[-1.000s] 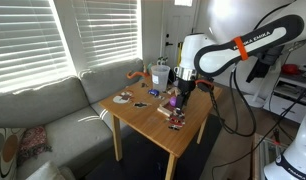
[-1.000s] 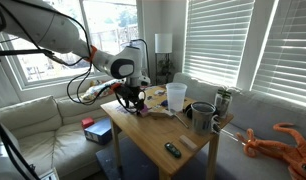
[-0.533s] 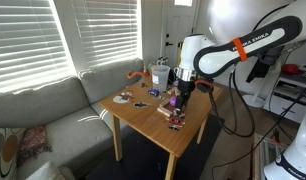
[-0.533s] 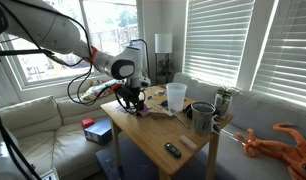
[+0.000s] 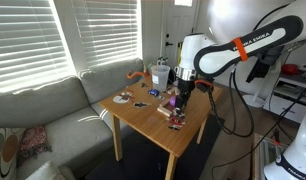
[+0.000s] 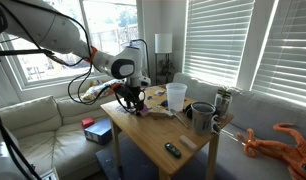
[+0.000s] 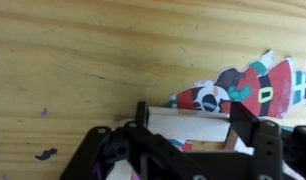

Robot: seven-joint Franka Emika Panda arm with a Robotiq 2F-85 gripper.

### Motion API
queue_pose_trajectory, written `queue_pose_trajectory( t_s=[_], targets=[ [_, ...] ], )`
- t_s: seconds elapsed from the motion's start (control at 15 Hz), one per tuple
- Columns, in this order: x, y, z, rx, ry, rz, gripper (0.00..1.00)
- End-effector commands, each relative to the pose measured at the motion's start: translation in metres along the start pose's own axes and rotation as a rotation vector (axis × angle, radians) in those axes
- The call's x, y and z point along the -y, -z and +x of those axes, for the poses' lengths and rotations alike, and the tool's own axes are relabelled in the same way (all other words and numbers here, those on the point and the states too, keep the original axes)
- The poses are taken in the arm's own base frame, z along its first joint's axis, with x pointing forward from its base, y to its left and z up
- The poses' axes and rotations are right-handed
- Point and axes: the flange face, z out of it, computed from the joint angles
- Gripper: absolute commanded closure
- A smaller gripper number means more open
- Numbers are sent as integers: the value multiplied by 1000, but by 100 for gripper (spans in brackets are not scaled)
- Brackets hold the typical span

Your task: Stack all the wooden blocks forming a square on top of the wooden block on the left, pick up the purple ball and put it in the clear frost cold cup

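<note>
In the wrist view my gripper is low over the table, its jaws still wide open but closing around a pale wooden block. Another pale block edge shows just beneath it. In both exterior views the gripper hangs over the table's middle, and the other blocks are too small to make out. A small purple spot, probably the purple ball, lies right by the fingers. The frosted clear cup stands upright farther back on the table.
A flat colourful Santa-like cutout lies under and beside the block. A dark bluish cylinder, a small dark remote-like item and a small cluttered piece sit on the wooden table. A sofa with an orange curved object on it stands beside it.
</note>
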Motion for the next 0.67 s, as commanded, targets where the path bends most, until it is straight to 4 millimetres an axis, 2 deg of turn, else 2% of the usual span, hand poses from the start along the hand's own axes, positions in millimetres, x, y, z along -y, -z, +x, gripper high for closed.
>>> queue_pose_trajectory(
  t_s=[0.0,0.2,0.4,0.47,0.53,0.6],
  targets=[
    [1,17,-17,-5,5,-30,44],
    [7,40,-34,-21,102,-77,73],
    [11,63,-41,-34,166,-122,90],
    [11,68,-40,-48,164,-125,49],
    [11,70,-38,-60,138,-120,54],
    [11,70,-36,-66,124,-113,53]
  ],
)
